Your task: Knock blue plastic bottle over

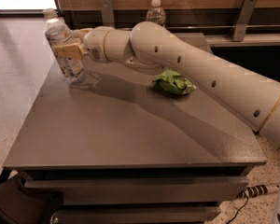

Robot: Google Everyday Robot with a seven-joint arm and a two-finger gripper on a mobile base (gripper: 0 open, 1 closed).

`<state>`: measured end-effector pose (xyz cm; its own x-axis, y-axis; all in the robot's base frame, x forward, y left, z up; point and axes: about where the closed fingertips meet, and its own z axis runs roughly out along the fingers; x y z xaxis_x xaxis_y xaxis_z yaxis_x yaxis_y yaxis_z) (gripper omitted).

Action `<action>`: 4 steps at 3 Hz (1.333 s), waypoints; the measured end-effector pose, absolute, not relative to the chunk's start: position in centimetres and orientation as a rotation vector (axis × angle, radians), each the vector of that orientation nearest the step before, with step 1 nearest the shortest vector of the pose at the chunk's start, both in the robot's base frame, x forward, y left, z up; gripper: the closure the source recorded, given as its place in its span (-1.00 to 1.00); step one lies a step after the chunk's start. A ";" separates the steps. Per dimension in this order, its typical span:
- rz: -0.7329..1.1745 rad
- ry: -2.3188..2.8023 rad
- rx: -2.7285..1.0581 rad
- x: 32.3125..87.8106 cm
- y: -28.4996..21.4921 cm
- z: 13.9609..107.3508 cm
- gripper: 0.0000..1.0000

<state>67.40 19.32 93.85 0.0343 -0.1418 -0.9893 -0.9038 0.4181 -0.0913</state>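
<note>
At the far left corner of the table [130, 125] stands the blue plastic bottle [57, 33]. Its white cap leans out toward the left edge, but the bottle is held, not tipping over. The gripper [65, 50] sits against the bottle's right side at about mid-height, touching it. It is closed, and it has hold of the bottle. The arm [177, 59] stretches in from the right across the back half of the table.

To finish the step well, we would keep hold of the bottle and lift it, so that it does not slide on its base. A low push would likely skate it off the edge, which is near. We would let go only once the bottle is over, since it may roll.

A crumpled green packet [173, 82] lies under the forearm, and a second water bottle [156, 13] stands at the back of the table. Both are well apart from the contact and need no care.
</note>
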 end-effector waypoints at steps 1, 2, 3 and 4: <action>0.672 1.496 -0.997 66.4 16.8 96.3 1.00; 0.578 1.542 -1.061 64.5 16.2 99.3 1.00; 0.492 1.603 -1.178 63.6 16.8 101.3 1.00; 0.424 1.743 -1.220 65.4 15.5 101.0 1.00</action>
